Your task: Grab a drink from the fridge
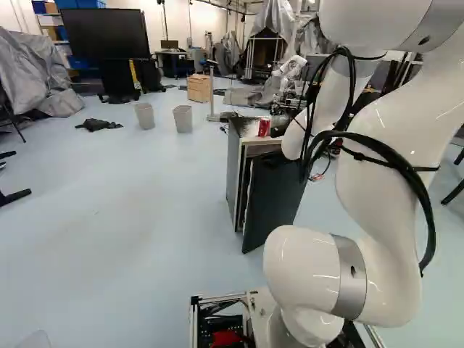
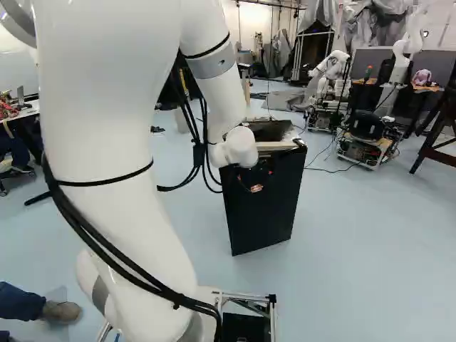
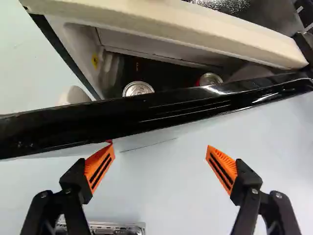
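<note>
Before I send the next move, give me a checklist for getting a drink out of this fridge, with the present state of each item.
1. Gripper open and empty: ok.
2. Fridge door off its seal: ok, it stands ajar.
3. Drink in sight inside the fridge: ok, one can and another can show their tops.
4. Straight path from fingers to cans: not ok, the door's top edge lies between.
5. Opening wide enough for the spread fingers: probably not ok, it looks narrow.
6. Fingertips clear of the door: cannot tell.
</note>
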Available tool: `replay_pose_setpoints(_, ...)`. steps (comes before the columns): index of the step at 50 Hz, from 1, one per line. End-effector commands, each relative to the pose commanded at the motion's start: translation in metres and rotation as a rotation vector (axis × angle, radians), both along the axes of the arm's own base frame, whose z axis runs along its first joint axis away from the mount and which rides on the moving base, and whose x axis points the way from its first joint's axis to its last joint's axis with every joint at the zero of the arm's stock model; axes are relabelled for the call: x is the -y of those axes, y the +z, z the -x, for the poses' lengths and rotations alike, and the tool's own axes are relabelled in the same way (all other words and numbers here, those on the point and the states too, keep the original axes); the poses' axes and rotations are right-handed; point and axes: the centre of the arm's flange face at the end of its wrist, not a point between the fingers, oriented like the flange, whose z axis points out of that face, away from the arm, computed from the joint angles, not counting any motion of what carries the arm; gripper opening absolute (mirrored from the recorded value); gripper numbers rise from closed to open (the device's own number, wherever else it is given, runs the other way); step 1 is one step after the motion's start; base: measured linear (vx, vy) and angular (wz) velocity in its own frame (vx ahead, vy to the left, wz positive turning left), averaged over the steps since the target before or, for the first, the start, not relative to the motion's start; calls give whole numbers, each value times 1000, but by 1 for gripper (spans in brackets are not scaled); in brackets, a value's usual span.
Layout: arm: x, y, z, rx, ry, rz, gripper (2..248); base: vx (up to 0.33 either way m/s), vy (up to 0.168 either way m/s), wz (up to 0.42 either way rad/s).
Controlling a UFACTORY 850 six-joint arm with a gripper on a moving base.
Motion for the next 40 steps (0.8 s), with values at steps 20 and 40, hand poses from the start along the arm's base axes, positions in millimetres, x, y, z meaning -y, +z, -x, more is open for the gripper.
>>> replay_pose_setpoints(20, -10, -1, -21, 7, 37, 3, 247, 0, 0, 0)
replay_pose_setpoints(40, -21, -1, -42, 15, 73, 5, 247, 0, 0, 0)
